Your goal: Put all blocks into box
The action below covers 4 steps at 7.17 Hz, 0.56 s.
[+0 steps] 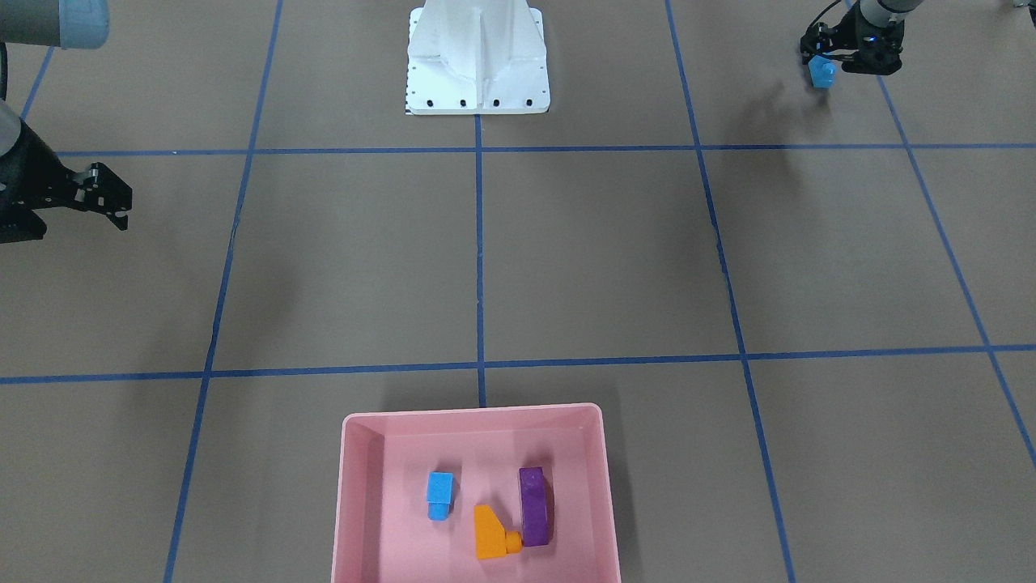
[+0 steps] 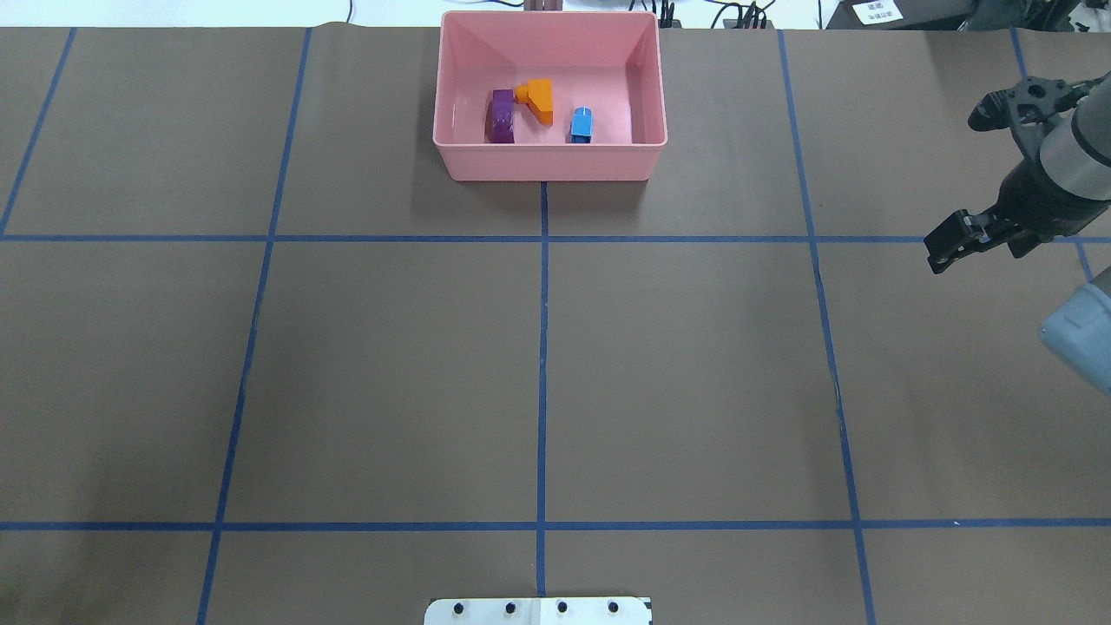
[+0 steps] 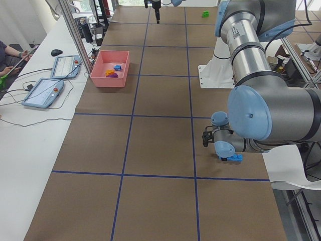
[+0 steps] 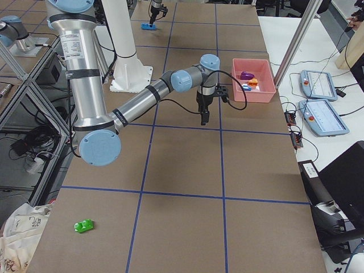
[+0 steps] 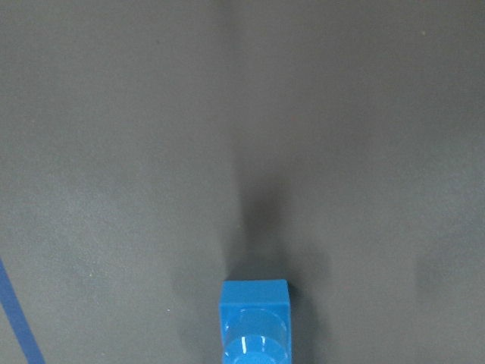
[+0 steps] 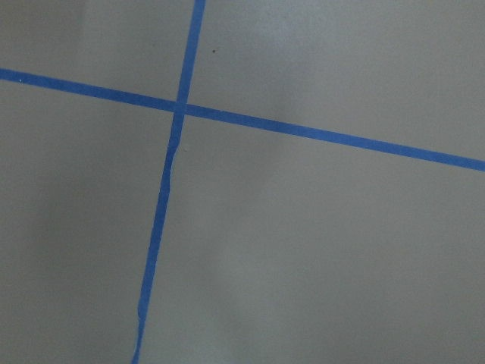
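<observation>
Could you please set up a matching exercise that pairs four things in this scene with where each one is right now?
Things:
1. purple sloped plastic block
2. small green plastic block
3. left gripper
4. right gripper

Places:
A. over the bare table, holding nothing
B. in the pink plastic box, against the orange plastic block
C. low, right at a blue studded plastic block, grip unclear
D. lying on the table, outside the box

Pairs: 1-B, 2-D, 3-C, 4-A

Right tool (image 2: 955, 187) wide open on an outstretched arm; left tool (image 1: 824, 58) low, downward, grip unclear.
</observation>
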Each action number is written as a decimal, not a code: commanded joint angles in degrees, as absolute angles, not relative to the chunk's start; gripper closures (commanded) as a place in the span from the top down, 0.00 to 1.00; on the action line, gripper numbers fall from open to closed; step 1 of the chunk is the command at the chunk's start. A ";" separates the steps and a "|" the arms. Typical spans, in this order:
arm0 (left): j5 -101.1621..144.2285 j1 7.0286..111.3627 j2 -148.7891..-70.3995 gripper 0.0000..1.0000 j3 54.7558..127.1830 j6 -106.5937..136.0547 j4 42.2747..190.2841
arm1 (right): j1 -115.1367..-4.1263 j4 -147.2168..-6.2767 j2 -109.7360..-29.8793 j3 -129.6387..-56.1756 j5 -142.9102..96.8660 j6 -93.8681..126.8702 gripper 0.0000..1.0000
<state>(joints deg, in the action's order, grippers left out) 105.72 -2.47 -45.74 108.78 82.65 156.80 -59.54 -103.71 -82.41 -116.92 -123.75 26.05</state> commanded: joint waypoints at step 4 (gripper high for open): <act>105.56 -4.92 -47.72 0.98 106.62 82.71 158.12 | -66.34 -103.80 -95.69 -118.48 -124.45 3.83 0.99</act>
<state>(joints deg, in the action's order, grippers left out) 105.62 -4.48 -46.99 107.44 82.70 158.08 -64.27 -103.73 -92.53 -118.61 -124.36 9.96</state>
